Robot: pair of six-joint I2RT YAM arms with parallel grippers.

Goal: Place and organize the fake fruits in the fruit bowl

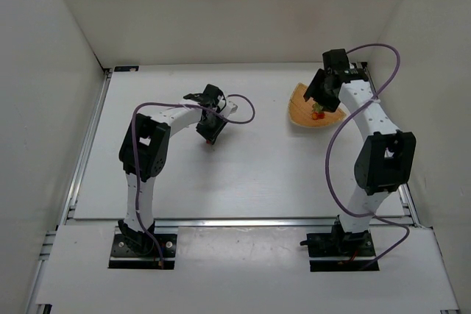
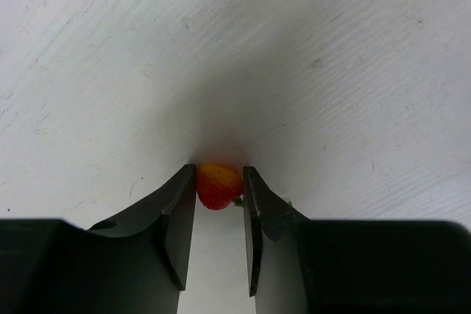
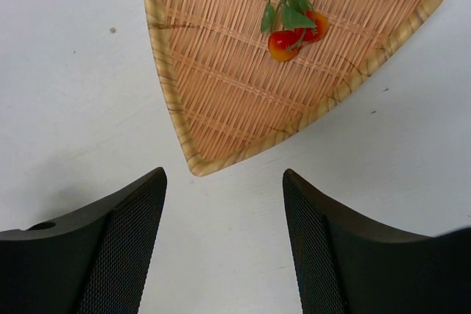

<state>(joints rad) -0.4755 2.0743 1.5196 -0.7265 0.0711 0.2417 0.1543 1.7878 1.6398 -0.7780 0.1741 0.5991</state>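
Observation:
A small red-orange berry (image 2: 217, 185) with a bit of green leaf is pinched between the tips of my left gripper (image 2: 219, 174), right at the white table surface. In the top view, the left gripper (image 1: 210, 134) points down at mid-table. The fruit bowl (image 3: 221, 71), a tan woven fan-shaped dish with a paler rim, lies at the back right (image 1: 300, 108). Red cherries on a green leafy stem (image 3: 294, 34) rest inside it (image 1: 317, 114). My right gripper (image 3: 224, 174) hovers open and empty over bare table just off the bowl's pointed corner (image 1: 321, 90).
White walls enclose the table on the left, back and right. A purple cable loops beside each arm (image 1: 243, 108). The bowl lies close to the right wall, with bare white table (image 1: 257, 167) between the two arms.

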